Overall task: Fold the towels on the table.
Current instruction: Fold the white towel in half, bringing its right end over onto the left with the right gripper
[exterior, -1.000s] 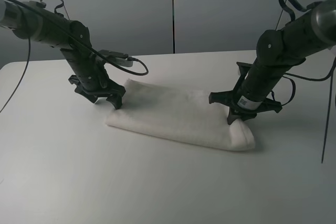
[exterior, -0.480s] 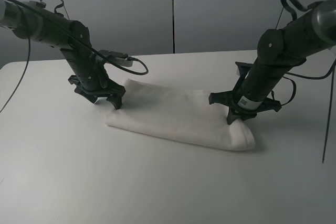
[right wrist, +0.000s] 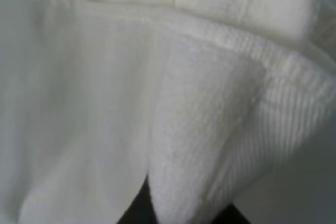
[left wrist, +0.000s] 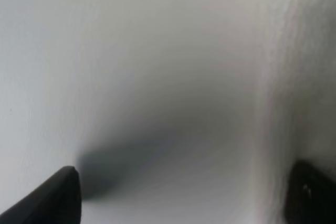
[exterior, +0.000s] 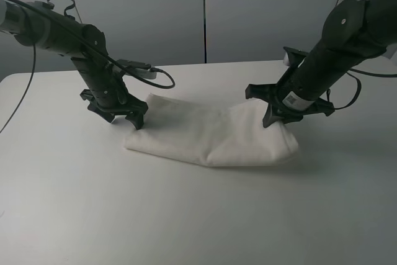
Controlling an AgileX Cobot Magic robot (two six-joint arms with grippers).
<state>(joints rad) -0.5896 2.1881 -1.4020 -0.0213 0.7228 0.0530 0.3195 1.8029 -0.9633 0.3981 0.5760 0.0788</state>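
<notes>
one white terry towel (exterior: 205,138) lies mid white matte table (exterior: 186,215), grey wall panels (exterior: 260,10) behind. left gripper (exterior: 127,120) spread wide at towel's left end; right gripper (exterior: 276,121) pinched on raised right corner.

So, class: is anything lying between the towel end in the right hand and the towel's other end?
Nothing visible lies on the towel between them. The right hand pinches one end; the open left hand stands at the other, possibly in the fold's path.

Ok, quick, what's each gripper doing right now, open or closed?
Left gripper: open, astride the towel edge, gripping nothing.
Right gripper: closed on the towel's other end.
</notes>
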